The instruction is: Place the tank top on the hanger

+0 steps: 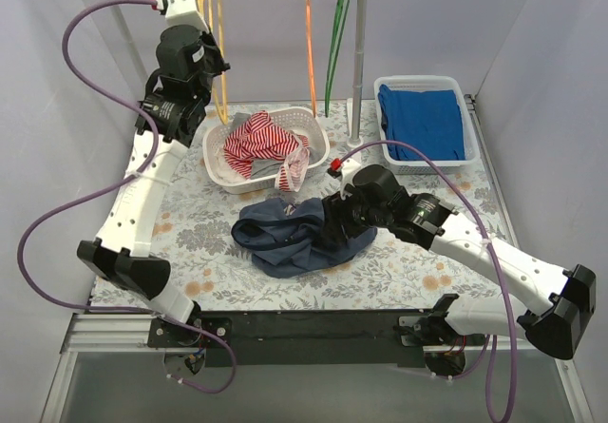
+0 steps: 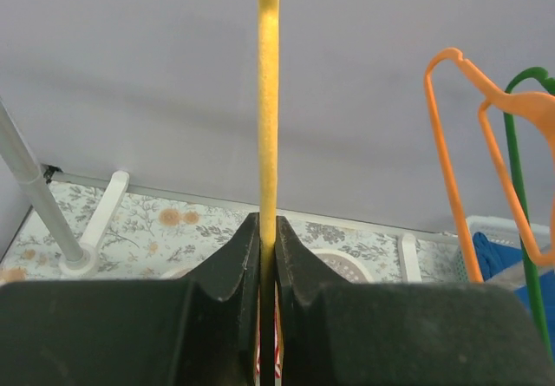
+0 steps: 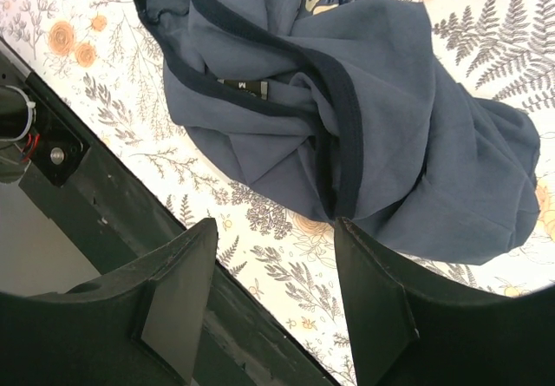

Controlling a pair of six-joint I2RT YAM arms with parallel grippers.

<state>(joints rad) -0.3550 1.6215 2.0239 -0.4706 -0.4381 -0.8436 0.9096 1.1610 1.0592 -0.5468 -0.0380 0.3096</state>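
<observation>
The navy tank top (image 1: pixel 290 235) lies crumpled on the floral table in the middle; in the right wrist view (image 3: pixel 347 108) its dark-bound edges and a label show. My right gripper (image 3: pixel 276 230) is open and empty well above the cloth's near edge, its jaws wide apart; in the top view it (image 1: pixel 334 221) sits at the tank top's right side. The yellow hanger (image 1: pixel 220 52) hangs from the rail at the back left. My left gripper (image 2: pixel 268 230) is shut on the hanger's thin yellow bar (image 2: pixel 269 100), raised high at the rail (image 1: pixel 204 62).
An orange hanger (image 1: pixel 310 43) and a green hanger (image 1: pixel 334 43) hang on the rail further right. A white basket (image 1: pixel 321 138) holds a red-and-white striped garment (image 1: pixel 266 145). Another white basket (image 1: pixel 462 90) at the back right holds bright blue cloth (image 1: pixel 423 119). The table's dark front edge (image 3: pixel 104 195) is close.
</observation>
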